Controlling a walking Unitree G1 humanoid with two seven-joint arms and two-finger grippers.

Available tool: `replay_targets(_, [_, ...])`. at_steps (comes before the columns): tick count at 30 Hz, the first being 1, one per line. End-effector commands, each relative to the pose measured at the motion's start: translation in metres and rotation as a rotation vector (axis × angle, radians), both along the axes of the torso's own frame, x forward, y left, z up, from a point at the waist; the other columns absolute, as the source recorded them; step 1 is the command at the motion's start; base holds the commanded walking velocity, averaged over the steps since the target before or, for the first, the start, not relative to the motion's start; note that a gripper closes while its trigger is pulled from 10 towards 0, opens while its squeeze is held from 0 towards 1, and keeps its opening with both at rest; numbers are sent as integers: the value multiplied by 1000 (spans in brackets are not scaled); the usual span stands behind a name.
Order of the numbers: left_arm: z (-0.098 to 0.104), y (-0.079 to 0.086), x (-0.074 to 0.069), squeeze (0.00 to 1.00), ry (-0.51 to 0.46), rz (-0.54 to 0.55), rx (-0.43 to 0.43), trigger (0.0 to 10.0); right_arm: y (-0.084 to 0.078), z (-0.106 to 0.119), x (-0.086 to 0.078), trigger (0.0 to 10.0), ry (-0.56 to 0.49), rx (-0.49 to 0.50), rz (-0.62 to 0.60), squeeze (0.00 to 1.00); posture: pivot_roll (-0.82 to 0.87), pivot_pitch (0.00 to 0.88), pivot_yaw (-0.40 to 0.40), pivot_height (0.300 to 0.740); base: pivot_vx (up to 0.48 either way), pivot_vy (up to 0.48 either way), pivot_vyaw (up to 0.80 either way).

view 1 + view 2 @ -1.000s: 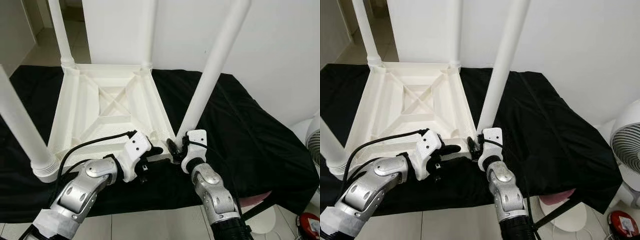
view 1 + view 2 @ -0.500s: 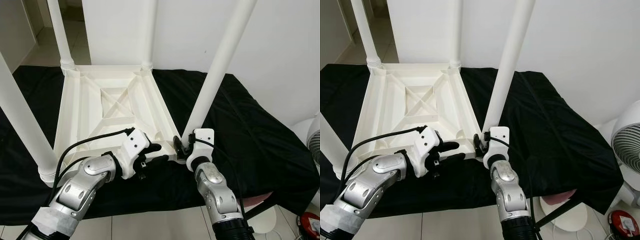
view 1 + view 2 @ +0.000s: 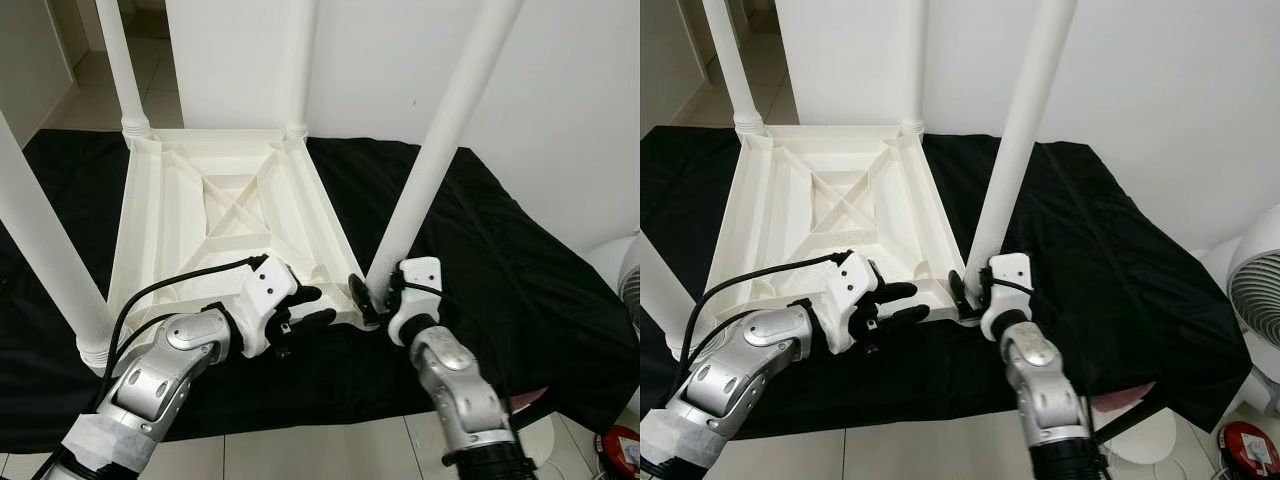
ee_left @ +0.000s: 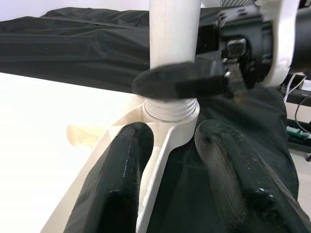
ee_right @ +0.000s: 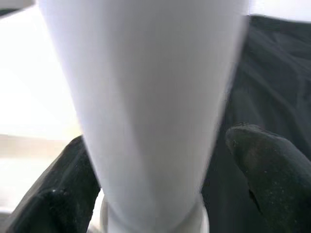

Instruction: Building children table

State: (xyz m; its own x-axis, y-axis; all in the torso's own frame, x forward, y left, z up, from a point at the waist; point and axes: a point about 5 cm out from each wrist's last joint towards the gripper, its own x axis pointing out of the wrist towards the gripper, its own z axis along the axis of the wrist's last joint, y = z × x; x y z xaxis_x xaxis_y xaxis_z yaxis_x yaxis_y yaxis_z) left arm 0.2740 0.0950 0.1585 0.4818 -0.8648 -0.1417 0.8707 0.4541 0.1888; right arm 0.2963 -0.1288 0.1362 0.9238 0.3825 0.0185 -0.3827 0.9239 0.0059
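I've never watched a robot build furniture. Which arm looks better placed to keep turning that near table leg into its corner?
Probably the right. The right gripper has its fingers either side of the near leg just above the socket. The left gripper sits at the tabletop rim beside that corner, better placed to steady it.

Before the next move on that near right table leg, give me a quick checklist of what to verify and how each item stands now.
1. Right tool around the base of the near right leg: ok, a finger on each side in the right wrist view, though contact is unclear.
2. Left tool steadying the upturned tabletop: ok, its fingers straddle the near edge rib beside that corner.
3. Leg upright: ok, it stands straight.
4. Leg fully screwed into the corner socket: cannot tell, threads still show above it.
5. Other three legs in their corners: ok.
6. Tabletop flat on the black cloth: ok.
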Motion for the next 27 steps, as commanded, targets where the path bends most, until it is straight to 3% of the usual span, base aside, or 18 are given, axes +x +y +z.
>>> replay_targets(1, [-1, -1, -2, 0, 6, -40, 10, 10000, -5, 2, -2, 10000, -14, 1, 45, 0, 61, 1, -87, 740, 0, 0, 0])
replay_targets(9, [0, -1, -1, 0, 5, -50, 12, 10000, -18, 6, 5, 10000, -28, -95, 308, 0, 52, 7, -70, 740, 0, 0, 0])
replay_targets(12, [0, -2, -1, 0, 4, -50, 12, 10000, -18, 6, 8, 10000, -25, -105, 330, 0, 52, 8, -69, 740, 0, 0, 0])
replay_targets(21, [2, -2, -1, 0, 1, -48, 10, 10000, 1, -8, 23, 10000, 32, -173, 473, 0, 65, 12, -73, 740, 0, 0, 0])
replay_targets(26, [3, -2, 0, 0, 0, -45, 7, 10000, 2, -11, 26, 10000, 32, -193, 517, 0, 68, 12, -74, 740, 0, 0, 0])
replay_targets(27, [3, -2, 0, 0, -2, -43, 6, 10000, 2, -10, 27, 1490, 34, -185, 517, 0, 68, 12, -74, 740, 0, 0, 0])
